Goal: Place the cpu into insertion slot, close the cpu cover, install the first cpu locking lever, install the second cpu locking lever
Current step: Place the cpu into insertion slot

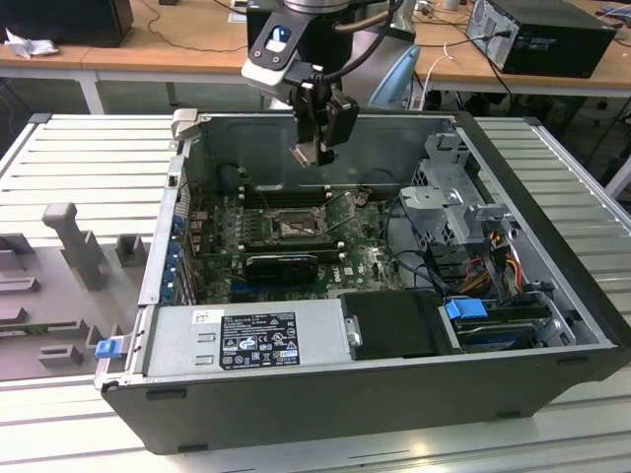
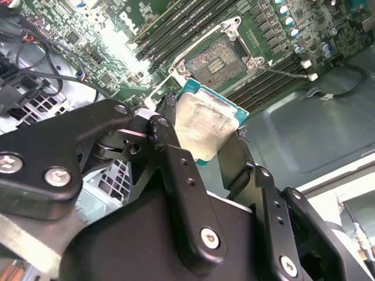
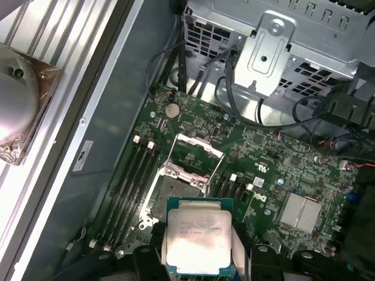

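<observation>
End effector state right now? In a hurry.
End effector: closed, holding the small flat square chip with pale silver-grey metal top.

Electronics lab: workbenches (image 1: 168, 41), opened PC (image 1: 345, 404)

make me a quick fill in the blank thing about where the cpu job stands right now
1. The gripper holds the cpu in the air ___ the motherboard, not resting on it.
2. The insertion slot has no chip in it, so it is ___.
3. The cpu cover is not closed but ___, which leaves the socket exposed.

Missing words: above; empty; open
</observation>
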Motion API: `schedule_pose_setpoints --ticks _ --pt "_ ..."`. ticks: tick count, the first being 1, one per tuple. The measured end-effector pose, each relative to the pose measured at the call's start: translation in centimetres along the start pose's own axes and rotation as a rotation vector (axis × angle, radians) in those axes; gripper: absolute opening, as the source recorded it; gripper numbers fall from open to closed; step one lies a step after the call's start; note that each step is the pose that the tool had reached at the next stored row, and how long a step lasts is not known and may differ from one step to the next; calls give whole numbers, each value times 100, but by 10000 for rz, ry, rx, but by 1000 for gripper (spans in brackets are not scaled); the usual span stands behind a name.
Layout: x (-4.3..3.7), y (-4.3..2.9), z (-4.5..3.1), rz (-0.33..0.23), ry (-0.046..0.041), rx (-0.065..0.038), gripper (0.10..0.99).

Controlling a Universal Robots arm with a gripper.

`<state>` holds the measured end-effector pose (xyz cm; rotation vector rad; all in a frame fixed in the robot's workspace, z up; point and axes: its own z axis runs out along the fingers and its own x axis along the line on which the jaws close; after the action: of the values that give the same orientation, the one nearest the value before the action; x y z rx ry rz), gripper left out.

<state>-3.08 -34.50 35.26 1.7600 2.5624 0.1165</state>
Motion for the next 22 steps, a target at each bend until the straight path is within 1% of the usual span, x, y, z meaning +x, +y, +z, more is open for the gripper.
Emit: schedule_pose_setpoints --ticks 5,12,13,15,20,22 --pt "0 0 4 382 -30 -6 529" --pt "0 -1 10 1115 -89 -19 529" --pt "0 -1 12 1409 -112 -24 529" --pt "0 -1 13 1661 -133 -28 529" --pt "0 -1 17 2696 -215 -46 529" --pt "-1 -2 21 2922 -233 -49 529"
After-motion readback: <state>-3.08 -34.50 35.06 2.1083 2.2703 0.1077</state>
